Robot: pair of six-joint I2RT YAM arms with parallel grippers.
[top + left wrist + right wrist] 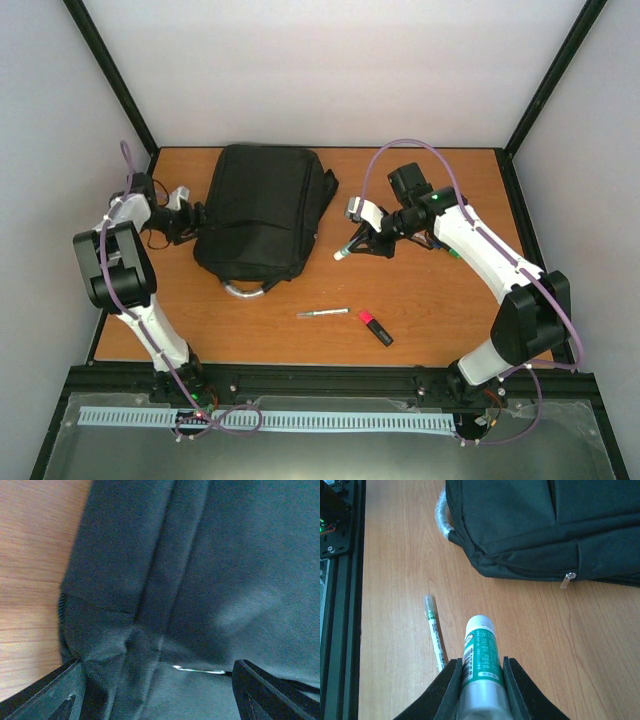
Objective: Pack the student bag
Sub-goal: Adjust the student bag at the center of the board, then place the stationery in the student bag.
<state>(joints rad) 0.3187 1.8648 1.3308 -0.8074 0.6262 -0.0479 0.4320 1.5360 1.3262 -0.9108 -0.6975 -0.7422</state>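
Your left gripper (157, 669) open, 9 o'clock of black fabric backpack (215, 580); right gripper (479, 664) clamps green-labelled white-capped tube (480, 642); orange wood tabletop (440, 300), white walls (340, 70).

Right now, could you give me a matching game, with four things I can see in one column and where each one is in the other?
Things:
1. student bag
2. green tube
3. white pen
4. red-and-black marker

Places:
A. clamped in the right gripper
B. flat on the table, just right of the pen in the top view
C. at the table's far edge
D. flat on the table, just left of the marker in the top view

Pairs: 1-C, 2-A, 3-D, 4-B
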